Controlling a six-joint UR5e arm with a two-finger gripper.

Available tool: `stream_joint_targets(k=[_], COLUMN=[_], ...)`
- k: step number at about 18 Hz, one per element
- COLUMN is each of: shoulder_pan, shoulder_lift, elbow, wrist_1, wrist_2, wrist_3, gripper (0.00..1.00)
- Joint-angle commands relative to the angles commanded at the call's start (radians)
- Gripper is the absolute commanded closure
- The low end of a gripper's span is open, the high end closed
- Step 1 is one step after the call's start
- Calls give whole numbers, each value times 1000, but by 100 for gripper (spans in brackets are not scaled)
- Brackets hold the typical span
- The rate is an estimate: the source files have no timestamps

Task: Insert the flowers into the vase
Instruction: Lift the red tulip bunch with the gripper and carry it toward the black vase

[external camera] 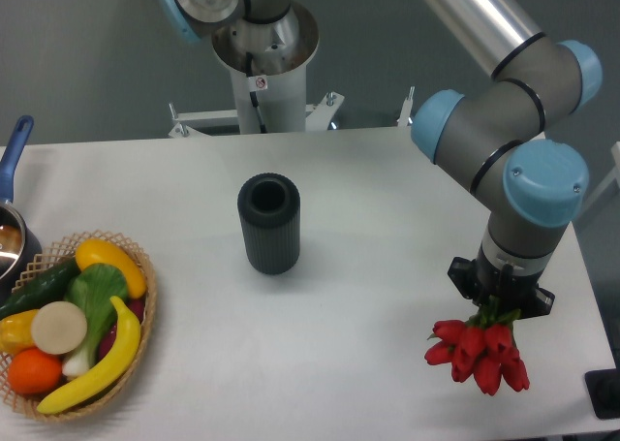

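The vase [269, 222] is a dark ribbed cylinder standing upright near the middle of the white table [387, 218], its round mouth open upward. The flowers [481, 352] are a tight bunch of red tulip heads near the table's front right, heads pointing toward the front edge, green stems running up into my gripper [497, 310]. The gripper is at the end of the arm, well to the right of the vase, and is shut on the stems. Its fingertips are mostly hidden by the black wrist body and the leaves.
A woven basket [58, 402] of vegetables and fruit sits at the front left. A pot with a blue handle [12, 150] is at the left edge. The robot's base column [262, 73] stands behind the table's far edge.
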Motion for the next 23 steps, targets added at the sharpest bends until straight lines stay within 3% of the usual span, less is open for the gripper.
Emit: stream_joint_targets(k=[5, 10, 17, 22, 23], shoulder_pan=[12, 14, 20, 14, 12], shoulder_lift=[9, 21, 49, 46, 51], elbow=[6, 32, 43, 75, 75], wrist_1=[-11, -6, 9, 15, 17], wrist_2=[-12, -129, -394, -737, -758], wrist_3=[0, -11, -121, -294, -293], gripper=[95, 96, 95, 95, 95])
